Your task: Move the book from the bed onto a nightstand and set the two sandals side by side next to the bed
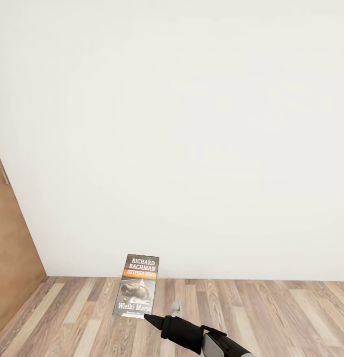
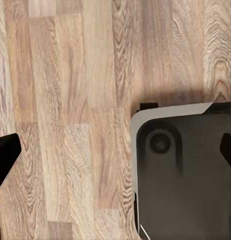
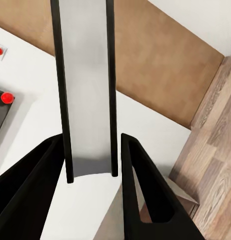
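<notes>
One book, a paperback lettered "Richard Bachman", was held upright in the air before the white wall, its lower edge gripped by the right pincer. In the right wrist view the two black fingers were clamped on either face of the book, seen edge-on. The left pincer's two fingertips stood spread wide over the wood-plank floor, holding nothing. One brown door stood at the left.

ahead: white wall blocks | left: wooden door | floor apparently open
</notes>
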{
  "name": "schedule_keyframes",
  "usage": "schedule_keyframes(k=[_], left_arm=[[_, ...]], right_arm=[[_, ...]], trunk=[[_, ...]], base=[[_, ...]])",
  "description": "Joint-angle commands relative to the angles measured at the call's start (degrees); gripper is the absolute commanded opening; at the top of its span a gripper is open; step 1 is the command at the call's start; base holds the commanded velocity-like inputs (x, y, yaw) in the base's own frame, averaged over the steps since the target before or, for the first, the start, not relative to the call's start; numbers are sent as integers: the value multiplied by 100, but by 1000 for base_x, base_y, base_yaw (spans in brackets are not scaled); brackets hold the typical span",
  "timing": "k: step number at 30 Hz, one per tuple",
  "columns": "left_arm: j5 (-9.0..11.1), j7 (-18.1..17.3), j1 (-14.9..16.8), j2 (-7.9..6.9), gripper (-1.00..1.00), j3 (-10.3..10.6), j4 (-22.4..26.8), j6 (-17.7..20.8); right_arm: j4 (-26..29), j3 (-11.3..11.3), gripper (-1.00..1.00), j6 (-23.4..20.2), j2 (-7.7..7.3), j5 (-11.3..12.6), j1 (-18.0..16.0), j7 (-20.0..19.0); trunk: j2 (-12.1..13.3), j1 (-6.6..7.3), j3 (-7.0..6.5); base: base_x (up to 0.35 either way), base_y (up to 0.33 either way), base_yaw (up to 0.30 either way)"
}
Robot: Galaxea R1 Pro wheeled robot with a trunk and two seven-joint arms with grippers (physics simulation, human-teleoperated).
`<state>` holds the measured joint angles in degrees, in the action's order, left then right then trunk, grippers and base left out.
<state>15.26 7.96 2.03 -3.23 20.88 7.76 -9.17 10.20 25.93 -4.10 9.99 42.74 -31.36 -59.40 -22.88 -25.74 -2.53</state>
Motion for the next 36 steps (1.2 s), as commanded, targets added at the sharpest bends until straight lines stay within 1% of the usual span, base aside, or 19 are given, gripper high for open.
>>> schedule_keyframes(k=[1,7,12,22,36], left_arm=[[47,21,0,-2,100,49,1,-16],[47,21,0,-2,100,49,0,-17],[45,21,0,-2,100,48,1,-20],[43,21,0,-5,100,48,3,-26],[43,21,0,-4,100,53,6,-31]], right_arm=[[-2,17,-100,-44,0,69,-6,-11],[-6,17,-100,-45,0,68,-3,-11],[-6,17,-100,-46,0,68,-3,-15],[-6,17,-100,-45,0,62,-5,-19],[-1,17,-100,-44,0,59,-3,-19]], trunk=[[-4,-5,6],[-4,-5,30],[-4,-5,51],[-4,-5,96],[-4,-5,158]], base=[[278,73,-210],[269,100,-226],[163,52,-242],[52,17,-247],[93,72,-248]])
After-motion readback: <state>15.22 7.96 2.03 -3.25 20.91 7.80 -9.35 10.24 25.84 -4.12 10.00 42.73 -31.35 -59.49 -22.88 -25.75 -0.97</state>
